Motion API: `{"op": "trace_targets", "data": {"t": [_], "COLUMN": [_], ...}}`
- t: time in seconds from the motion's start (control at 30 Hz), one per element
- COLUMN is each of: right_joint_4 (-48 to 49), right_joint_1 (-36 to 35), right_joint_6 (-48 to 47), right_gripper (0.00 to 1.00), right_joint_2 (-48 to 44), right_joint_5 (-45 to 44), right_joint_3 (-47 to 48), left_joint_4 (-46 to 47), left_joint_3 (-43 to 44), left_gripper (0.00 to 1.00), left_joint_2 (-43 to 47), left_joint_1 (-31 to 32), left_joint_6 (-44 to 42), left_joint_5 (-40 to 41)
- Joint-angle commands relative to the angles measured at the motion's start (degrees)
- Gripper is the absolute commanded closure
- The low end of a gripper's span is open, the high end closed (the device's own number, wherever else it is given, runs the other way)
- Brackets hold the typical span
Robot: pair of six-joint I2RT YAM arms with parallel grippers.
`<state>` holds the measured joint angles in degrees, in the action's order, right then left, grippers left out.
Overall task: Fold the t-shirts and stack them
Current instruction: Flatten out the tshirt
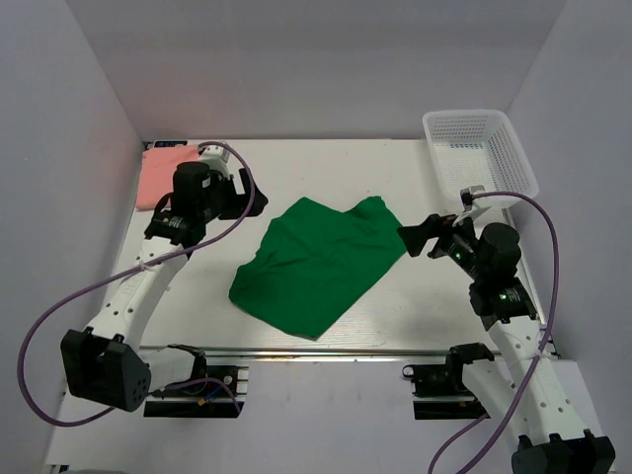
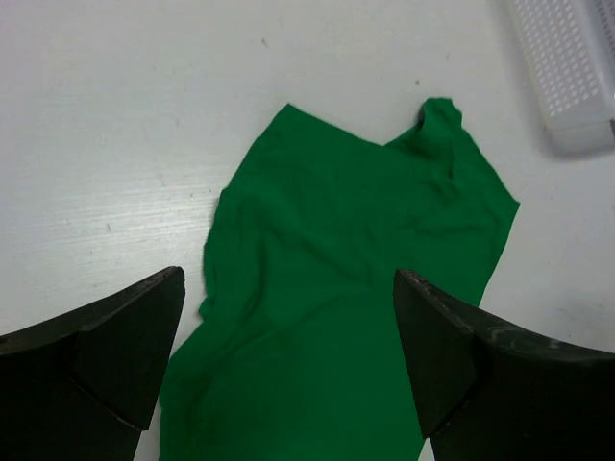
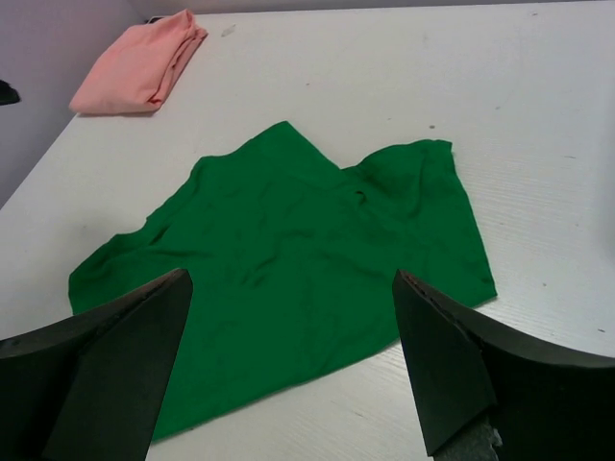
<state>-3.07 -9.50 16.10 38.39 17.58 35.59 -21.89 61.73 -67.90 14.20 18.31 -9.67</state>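
The green shirt (image 1: 321, 265) lay mid-table, the pink shirt (image 1: 163, 176) folded far left; left gripper (image 2: 288, 288) and right gripper (image 3: 291, 283) gaped, holding nothing.

Top camera overlooks the whole surface (image 1: 395, 163) from the near edge. Wrist cameras, closer, face opposite far corners, sharing the green shirt (image 1: 316, 262).

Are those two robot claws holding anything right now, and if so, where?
Nothing is held: the left gripper and right gripper both stand open and empty, with the green t-shirt lying loose between them.
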Motion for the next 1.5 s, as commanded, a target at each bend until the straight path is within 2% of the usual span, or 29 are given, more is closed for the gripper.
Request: {"op": "trace_targets", "data": {"t": [0.0, 0.23, 0.43, 0.47, 0.63, 0.73, 0.77, 0.8, 0.9, 1.03, 1.23, 1.47], "right_joint_4": [1.9, 3.9, 1.0, -0.1, -5.3, -4.8, -5.3, -6.2, -9.6, -12.8, -14.9, -14.9], "right_joint_1": [-0.2, -0.2, -0.3, -0.3, -0.8, -0.9, -1.1, -1.2, -1.9, -2.8, -3.8, -4.1], "right_joint_6": [-0.3, 0.3, -0.8, -1.1, -4.4, -4.4, -4.7, -5.1, -5.5, -6.3, -5.6, -2.0], "right_gripper": [0.1, 0.1, 0.1, 0.1, 0.1, 0.1, 0.1, 0.1, 0.1, 0.1, 0.1, 0.15], "right_joint_2": [0.4, 4.9, 14.9, 19.2, 29.9, 36.2, 37.4, 41.7, 46.1, 58.0, 69.5, 77.8], "right_joint_5": [4.5, 4.6, 3.9, 5.3, 8.2, 3.3, 2.2, -1.3, -7.4, -10.5, -13.7, -17.4], "right_joint_3": [1.6, 0.3, 5.3, 8.1, 16.8, 20.4, 22.6, 25.1, 31.6, 39.1, 50.2, 56.8], "left_joint_4": [-2.9, 0.6, 2.0, 2.0, -0.2, -1.7, -1.8, -2.4, -5.1, -7.1, -4.2, -4.7], "left_joint_3": [2.4, -0.4, 0.9, 1.6, 10.5, 17.5, 19.4, 21.2, 29.2, 39.0, 40.9, 42.2], "left_gripper": [0.0, 0.0, 0.0, 0.0, 0.0, 0.0, 0.0, 0.0, 0.0, 0.0, 0.0, 0.02], "left_joint_2": [-0.6, -0.7, -6.9, -8.5, -23.3, -30.5, -35.5, -38.0, -47.5, -56.1, -58.8, -62.4], "left_joint_1": [-0.2, 0.3, 0.3, 0.3, 0.8, 0.8, 0.8, 0.8, 0.8, 2.0, 5.0, 8.0], "left_joint_6": [-1.2, -1.8, -1.8, -2.3, -4.1, -4.7, -5.2, -5.2, -5.2, -6.3, -8.2, -10.0], "left_joint_5": [-2.8, -1.8, -0.6, -1.1, -1.7, -2.3, -2.3, -2.3, -2.3, -3.3, -1.4, 3.0]}}
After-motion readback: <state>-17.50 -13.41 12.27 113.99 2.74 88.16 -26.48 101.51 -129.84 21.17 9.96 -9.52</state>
